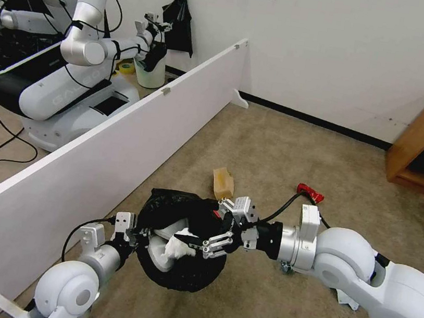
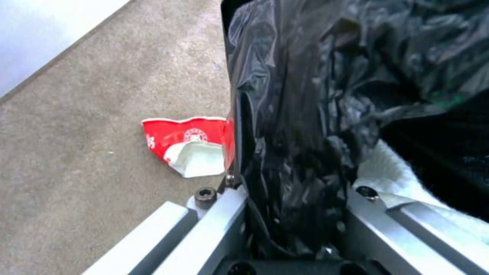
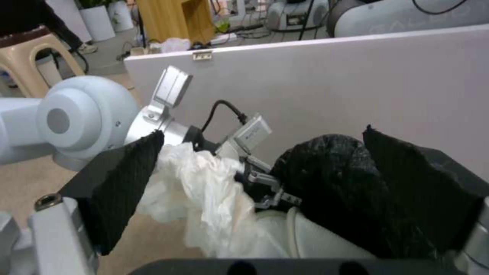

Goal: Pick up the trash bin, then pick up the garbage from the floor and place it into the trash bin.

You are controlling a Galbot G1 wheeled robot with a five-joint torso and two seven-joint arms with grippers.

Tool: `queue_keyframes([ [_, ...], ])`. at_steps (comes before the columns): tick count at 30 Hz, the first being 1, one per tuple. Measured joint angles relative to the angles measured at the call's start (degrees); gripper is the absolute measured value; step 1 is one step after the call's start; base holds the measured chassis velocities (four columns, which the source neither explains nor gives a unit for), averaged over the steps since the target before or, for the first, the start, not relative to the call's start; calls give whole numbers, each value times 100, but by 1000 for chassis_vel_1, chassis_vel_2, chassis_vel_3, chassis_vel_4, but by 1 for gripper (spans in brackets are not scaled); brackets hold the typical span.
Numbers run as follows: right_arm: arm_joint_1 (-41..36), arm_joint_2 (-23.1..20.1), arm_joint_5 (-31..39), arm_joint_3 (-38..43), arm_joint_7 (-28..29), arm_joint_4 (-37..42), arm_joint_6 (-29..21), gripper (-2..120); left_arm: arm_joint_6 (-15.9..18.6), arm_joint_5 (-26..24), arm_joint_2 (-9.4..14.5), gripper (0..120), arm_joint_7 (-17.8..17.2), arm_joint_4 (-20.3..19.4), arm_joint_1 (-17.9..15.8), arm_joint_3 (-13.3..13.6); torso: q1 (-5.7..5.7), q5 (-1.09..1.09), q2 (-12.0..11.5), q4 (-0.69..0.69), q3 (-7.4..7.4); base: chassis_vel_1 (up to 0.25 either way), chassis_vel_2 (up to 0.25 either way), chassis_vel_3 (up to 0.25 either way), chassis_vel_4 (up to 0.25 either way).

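Trash bin first: you have it held off the carpet at about 6 o'clock in the head view, its black bag bunched around the rim. Start at your left — the left gripper is at the bin's 9 o'clock edge, and your left wrist view shows its jaws closed on the bin's rim with the bag pinched between them. Beyond the bin in that view a torn red-and-white paper cup lies on the carpet.

Inside the bin you can see a white slipper. Over the mouth, the right gripper comes in from 3 o'clock with a crumpled white tissue at its fingertips. In your right wrist view the tissue hangs between the two black pads, which stand well apart — whether they grip it or it is dropping free, you cannot tell.

Farther out, at 12 o'clock from the bin, a tan paper bag lies on the carpet, and a crushed red can lies at about 2 o'clock, just beyond the right arm. A long white board runs along your left side.
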Motion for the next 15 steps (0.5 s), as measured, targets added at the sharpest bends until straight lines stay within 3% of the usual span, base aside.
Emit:
queue_keyframes([
  [10,31,-13,84,-161,189,-58,-50,100,-37,-56,38,0,97,-15,3,6,0,0,0,0,0,0,0,0,0],
  [15,-83,-228,258,13,286,-4,-34,100,-71,101,44,0,163,30,58,-24,0,0,0,0,0,0,0,0,0],
])
